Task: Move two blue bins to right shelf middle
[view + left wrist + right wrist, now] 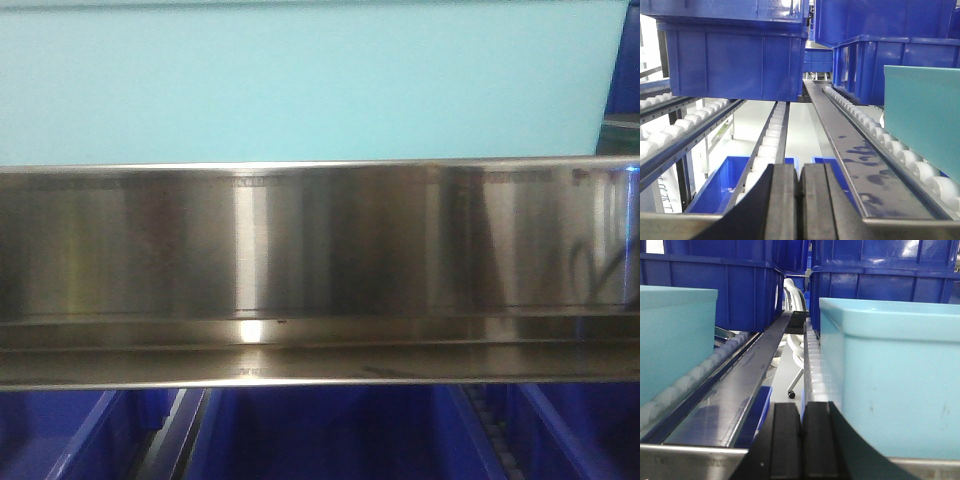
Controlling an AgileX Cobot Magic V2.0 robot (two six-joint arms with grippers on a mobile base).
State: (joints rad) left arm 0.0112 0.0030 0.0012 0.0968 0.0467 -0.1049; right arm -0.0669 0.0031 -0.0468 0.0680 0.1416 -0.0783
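In the left wrist view, two dark blue bins (pixel 735 55) (pixel 890 50) stand on the roller shelf ahead, and a pale cyan bin (pixel 925 120) is close on the right. My left gripper (pixel 800 175) is shut and empty, low at the shelf's front rail. In the right wrist view, my right gripper (pixel 801 412) is also shut and empty. It sits between two pale cyan bins (pixel 675 335) (pixel 890 370), with dark blue bins (pixel 715 285) (pixel 885 275) behind them. The front view shows a cyan bin wall (pixel 300 80) above a steel rail (pixel 320 250).
White roller tracks (pixel 772 135) and a flat steel divider (pixel 860 150) run away from the left gripper. More blue bins (pixel 722 182) (pixel 330 430) lie on the level below. A chair leg with a castor (pixel 791 394) shows on the floor beyond the shelf.
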